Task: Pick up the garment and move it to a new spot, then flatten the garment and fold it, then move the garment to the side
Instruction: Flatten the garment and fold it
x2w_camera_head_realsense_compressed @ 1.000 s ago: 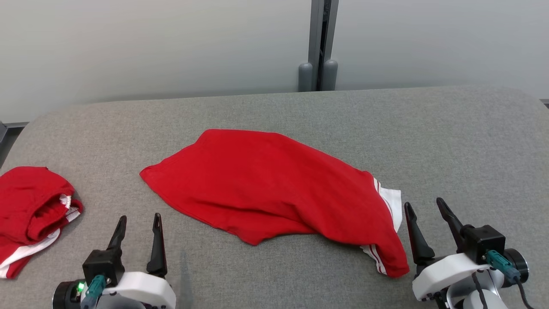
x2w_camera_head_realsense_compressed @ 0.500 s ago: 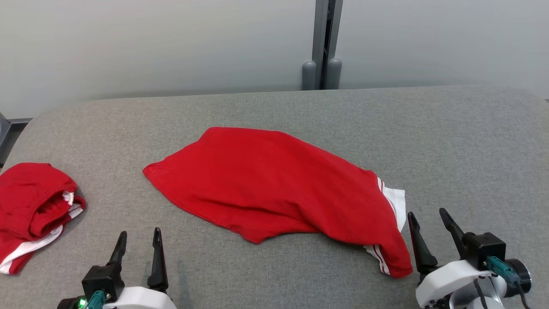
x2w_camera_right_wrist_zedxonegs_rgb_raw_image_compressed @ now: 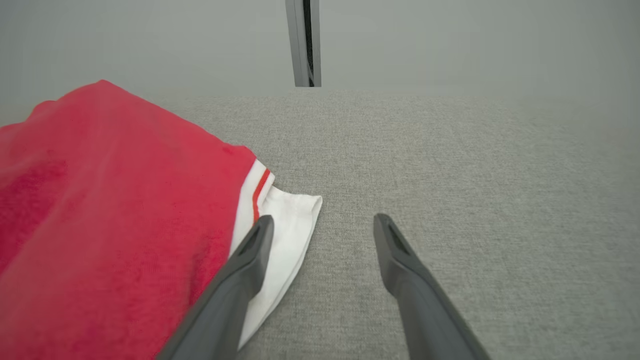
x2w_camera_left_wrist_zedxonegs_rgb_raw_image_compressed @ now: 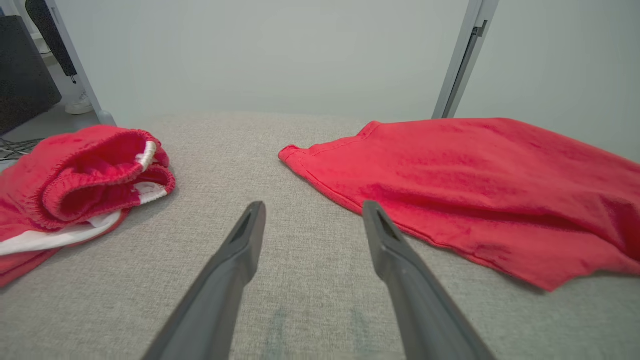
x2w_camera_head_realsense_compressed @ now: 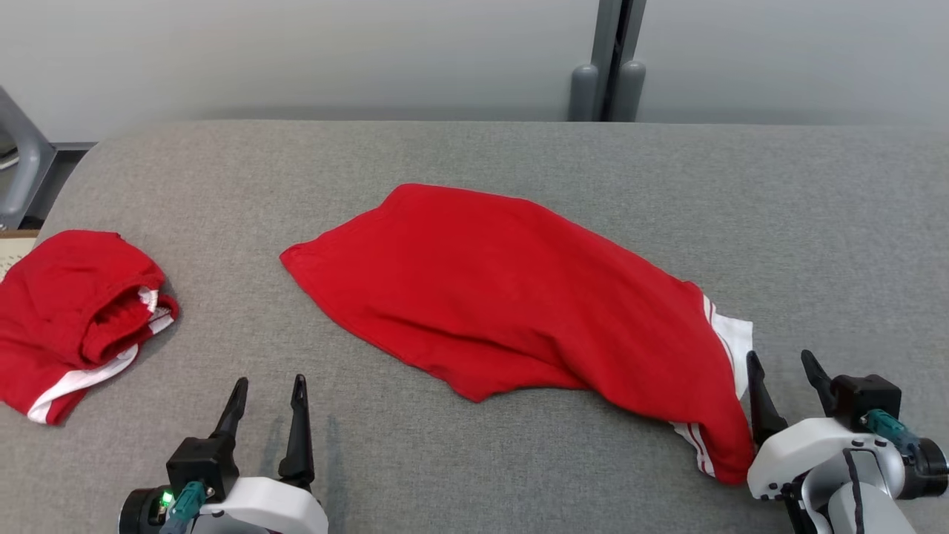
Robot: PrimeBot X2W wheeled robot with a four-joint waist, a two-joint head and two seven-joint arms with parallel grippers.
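Observation:
A red garment with a white, red-striped band at its right end lies spread in the middle of the grey padded table. It also shows in the left wrist view as the garment and in the right wrist view as the garment. My left gripper is open and empty over bare table, near the garment's left corner; its own view shows the left gripper apart from the cloth. My right gripper is open beside the white band. In its own view the right gripper has its left finger over that band.
A second red garment with white trim lies bunched at the table's left edge, also seen as the bundle. A grey post stands behind the table against a pale wall. A grey frame is off the left end.
The whole head view has shifted, so the camera has turned. Both grippers remain open near the table's front edge, and the garment lies as before.

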